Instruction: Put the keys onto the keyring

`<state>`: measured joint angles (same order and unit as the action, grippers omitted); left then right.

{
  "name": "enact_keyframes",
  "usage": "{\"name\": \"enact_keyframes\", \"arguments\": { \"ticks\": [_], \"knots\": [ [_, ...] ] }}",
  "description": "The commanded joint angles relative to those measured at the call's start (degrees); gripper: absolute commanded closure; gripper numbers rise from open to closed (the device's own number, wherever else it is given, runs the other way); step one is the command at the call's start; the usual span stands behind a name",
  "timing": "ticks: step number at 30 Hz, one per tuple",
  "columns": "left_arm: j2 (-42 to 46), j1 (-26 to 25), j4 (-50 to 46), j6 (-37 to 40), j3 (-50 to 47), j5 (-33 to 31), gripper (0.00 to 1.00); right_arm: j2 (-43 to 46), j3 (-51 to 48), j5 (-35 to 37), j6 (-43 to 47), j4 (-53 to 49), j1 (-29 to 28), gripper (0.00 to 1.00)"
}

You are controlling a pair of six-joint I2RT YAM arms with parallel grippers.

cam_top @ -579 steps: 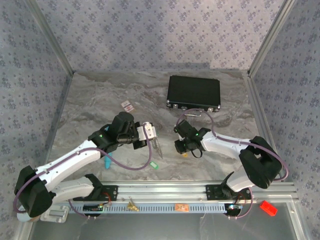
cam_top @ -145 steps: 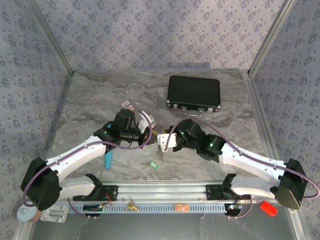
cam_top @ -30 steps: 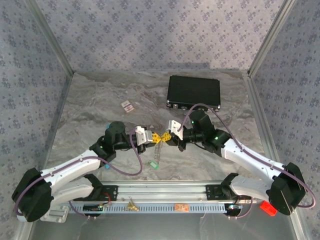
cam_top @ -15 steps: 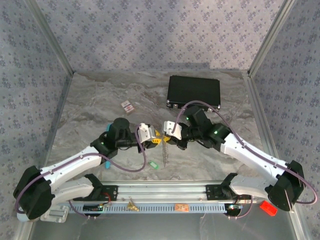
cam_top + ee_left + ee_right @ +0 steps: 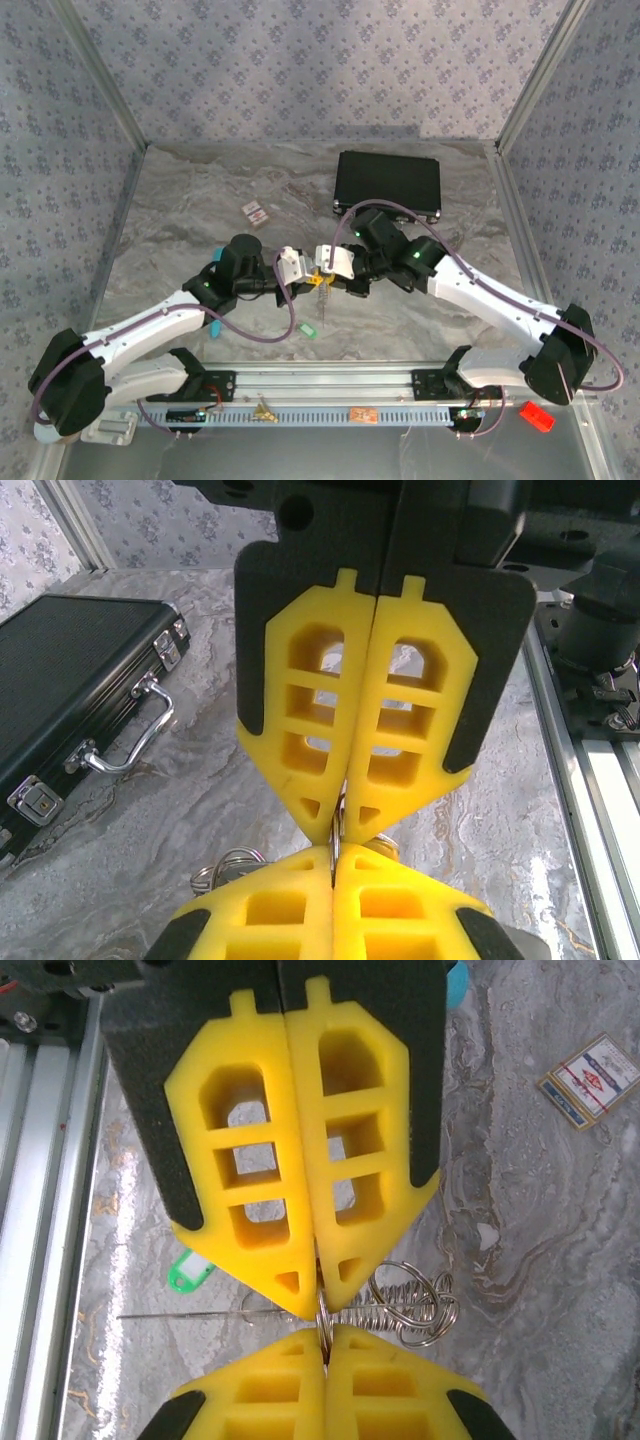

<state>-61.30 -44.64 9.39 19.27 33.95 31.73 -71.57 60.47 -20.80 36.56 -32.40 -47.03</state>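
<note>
My left gripper (image 5: 306,272) and right gripper (image 5: 323,269) meet tip to tip above the middle of the table. Both are shut on the same thin wire loop of the keyring (image 5: 410,1305), a silvery coil with split rings that hangs just below the tips (image 5: 322,295). In the left wrist view my own left gripper (image 5: 337,855) is at the bottom and the right gripper (image 5: 345,828) points down at it. In the right wrist view the right gripper (image 5: 323,1335) faces the left gripper (image 5: 317,1302). A green key (image 5: 307,328) (image 5: 190,1270) tag lies loose on the table.
A black case (image 5: 388,185) (image 5: 70,680) sits at the back right. A red-and-white card (image 5: 254,211) (image 5: 588,1080) lies at the back left. A teal pen (image 5: 214,326) lies beside the left arm. The metal rail (image 5: 330,385) runs along the near edge.
The right gripper has shifted left and the left gripper slightly right and up, so their tips now touch on the ring. The hanging coil has stayed at about the same height.
</note>
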Motion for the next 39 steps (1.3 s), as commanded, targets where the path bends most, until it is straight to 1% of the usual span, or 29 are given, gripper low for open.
{"name": "enact_keyframes", "arguments": {
  "ticks": [1,2,5,7,9,16,20,23,26,27,28,30,31,32,35,39],
  "knots": [
    [1.0,-0.1,2.6,0.6,0.1,0.8,1.0,4.0,-2.4,-7.6,-4.1,4.5,2.9,0.7],
    [1.6,0.0,5.1,0.1,-1.4,0.7,1.0,5.7,-5.4,-10.1,-6.3,7.9,4.4,0.66],
    [2.6,0.1,13.7,-2.1,-5.1,0.7,1.0,9.4,-13.3,-15.5,-11.9,18.9,6.8,0.65],
    [2.5,0.2,16.0,-3.0,-5.8,1.3,1.0,10.0,-15.8,-17.0,-14.2,23.9,7.0,0.65],
    [2.2,0.1,18.2,-4.0,-6.3,1.9,1.0,10.0,-17.1,-17.9,-15.3,26.6,7.0,0.65],
    [1.4,0.2,21.3,-5.4,-7.2,3.1,1.0,9.0,-18.9,-19.1,-16.0,29.1,7.0,0.67],
    [1.2,0.1,22.3,-6.1,-7.3,4.0,1.0,8.2,-19.1,-18.8,-16.2,30.3,6.9,0.73],
    [1.3,0.1,22.2,-6.3,-7.4,4.3,1.0,8.0,-19.0,-19.3,-16.2,30.7,7.0,0.81],
    [1.3,0.2,22.4,-6.7,-7.5,4.4,1.0,8.0,-18.8,-19.8,-16.1,30.5,7.0,0.92],
    [1.2,0.1,22.4,-6.7,-7.4,4.4,1.0,8.1,-18.6,-20.1,-15.9,30.3,7.0,0.99],
    [1.1,0.1,22.3,-6.8,-7.4,4.3,1.0,8.1,-18.3,-20.2,-15.6,29.8,7.0,1.0],
    [1.0,0.1,20.8,-6.9,-6.9,3.0,1.0,8.3,-17.3,-19.9,-14.2,27.2,6.9,1.0],
    [1.0,0.1,19.3,-6.8,-6.5,2.0,0.96,8.4,-16.4,-19.3,-13.0,25.1,6.8,1.0],
    [1.0,0.1,17.2,-6.2,-5.9,1.4,0.9,8.5,-15.3,-18.5,-11.6,22.8,6.5,1.0],
    [1.0,0.1,10.7,-3.7,-3.9,1.0,0.83,8.0,-11.5,-14.9,-6.5,14.8,5.4,1.0],
    [0.4,-0.1,5.3,-0.8,-1.6,0.7,0.82,5.8,-6.2,-10.4,-0.9,5.7,3.3,1.0]
  ]
}}
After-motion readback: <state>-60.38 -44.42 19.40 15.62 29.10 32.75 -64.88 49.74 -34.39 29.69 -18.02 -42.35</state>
